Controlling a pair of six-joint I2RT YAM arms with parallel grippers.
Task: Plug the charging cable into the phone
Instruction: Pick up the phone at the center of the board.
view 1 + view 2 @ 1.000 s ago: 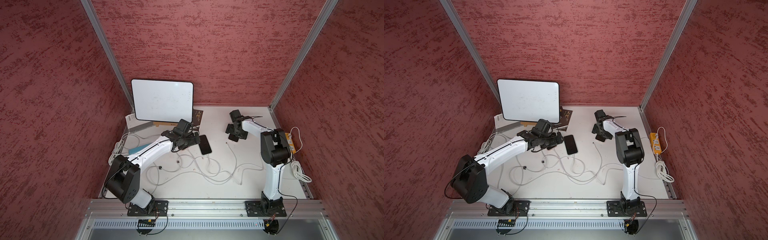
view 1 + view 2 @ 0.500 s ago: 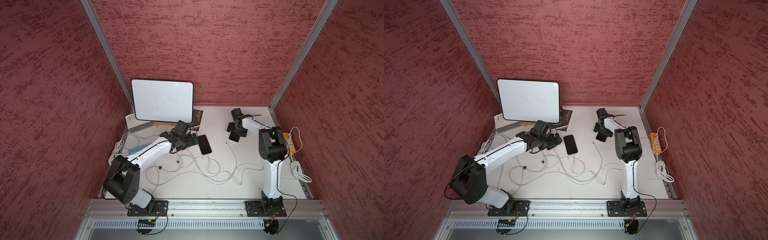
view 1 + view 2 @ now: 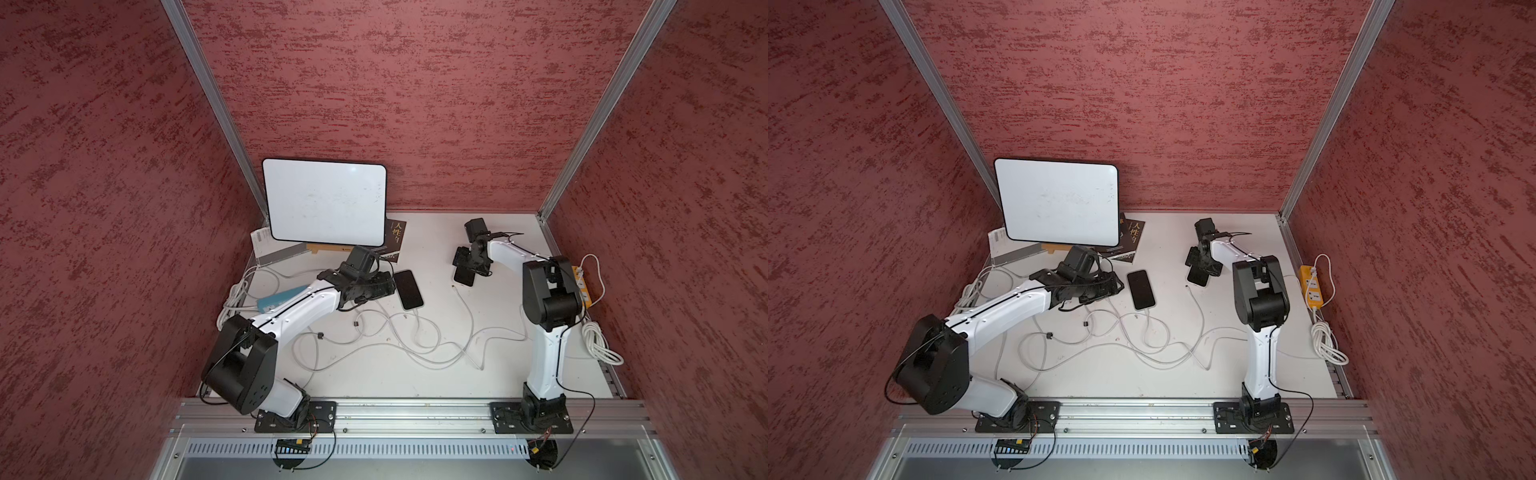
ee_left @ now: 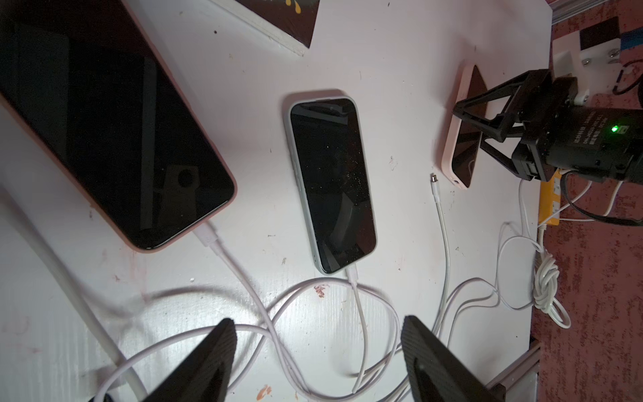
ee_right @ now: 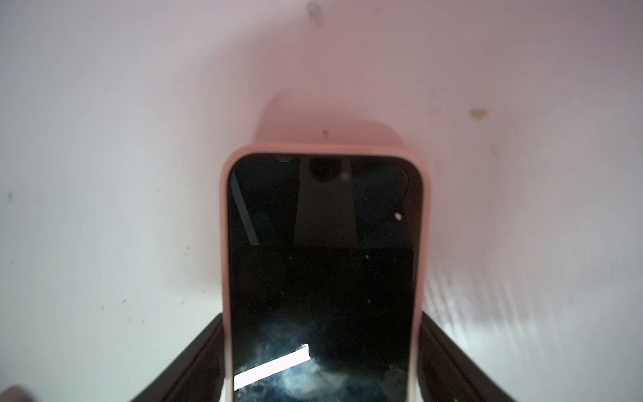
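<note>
right wrist view, pink-cased phone flanked by right gripper, screen dark

open table strip beyond the looped white cables; whiteboard and book in the far-left corner

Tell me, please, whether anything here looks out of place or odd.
The white cables sprawl in crossing loops over the table, a tangle that could snag. One cable's free plug lies loose near the pink-cased phone at the right tool, not plugged in, whereas the middle phone has its cable in.
</note>
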